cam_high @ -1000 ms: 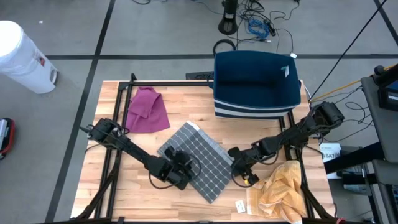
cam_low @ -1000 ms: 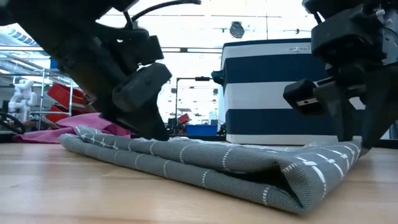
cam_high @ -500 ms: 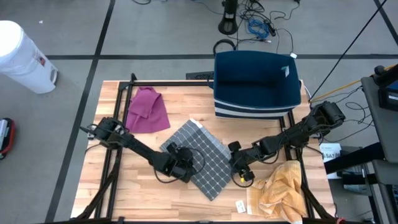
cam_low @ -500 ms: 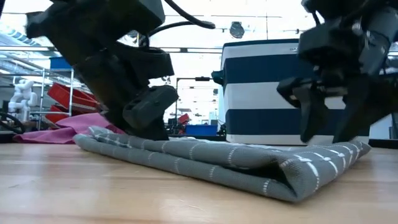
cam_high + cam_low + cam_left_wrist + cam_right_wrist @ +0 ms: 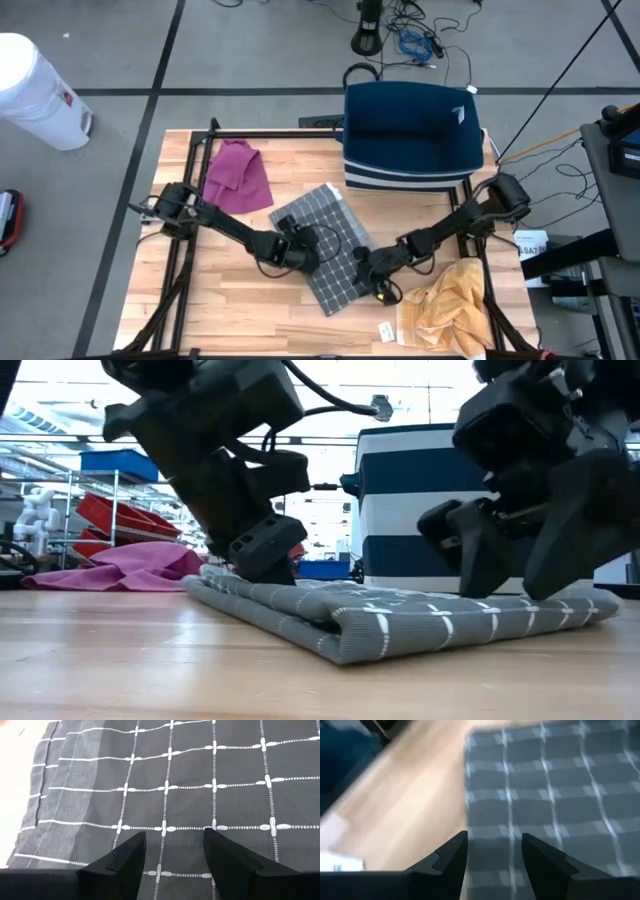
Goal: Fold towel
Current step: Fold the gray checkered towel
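The folded grey towel (image 5: 330, 255) lies flat on the table (image 5: 220, 310). The left claw (image 5: 300, 247), spread, pins it; the right claw (image 5: 372, 278), spread and empty, hovers at its edge.

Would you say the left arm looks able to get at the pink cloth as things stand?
Probably yes: the pink cloth lies uncovered on the left arm's side, and the left gripper is open over the grey towel, holding nothing.
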Controlling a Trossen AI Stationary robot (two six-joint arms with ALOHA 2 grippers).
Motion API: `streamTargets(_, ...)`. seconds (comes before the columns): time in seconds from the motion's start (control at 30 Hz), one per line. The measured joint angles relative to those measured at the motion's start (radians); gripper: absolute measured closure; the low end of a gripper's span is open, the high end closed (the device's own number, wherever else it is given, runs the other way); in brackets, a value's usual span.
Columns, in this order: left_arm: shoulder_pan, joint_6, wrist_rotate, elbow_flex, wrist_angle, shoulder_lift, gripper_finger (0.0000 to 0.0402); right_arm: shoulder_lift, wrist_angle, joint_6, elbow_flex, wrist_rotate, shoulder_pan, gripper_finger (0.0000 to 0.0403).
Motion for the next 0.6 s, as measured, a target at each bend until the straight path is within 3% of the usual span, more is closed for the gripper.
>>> streamTargets(0.1, 0.019, 0.061, 0.032, 0.0, 0.027, 0.0, 0.0193, 0.08, 0.091, 0.045, 0.026, -0.012, 0.0, 0.0229)
streamTargets(0.23, 0.027, 0.105, 0.038, 0.0, 0.04, -0.001, 0.0193, 0.14, 0.075, 0.031, 0.101, -0.034, 0.0, 0.0229)
streamTargets(0.43, -0.03, 0.114, -0.014, -0.005, 0.01, -0.046, 0.0193, 0.043, -0.111, -0.001, 0.182, -0.05, 0.007, 0.0229)
streamTargets(0.5, -0.047, 0.107, -0.029, -0.003, -0.019, -0.064, 0.0193, -0.011, -0.186, -0.014, 0.193, -0.005, 0.012, 0.0229)
streamTargets(0.6, -0.058, 0.039, -0.04, -0.003, -0.115, -0.067, 0.0193, -0.08, -0.357, -0.026, 0.196, 0.143, 0.026, 0.0229)
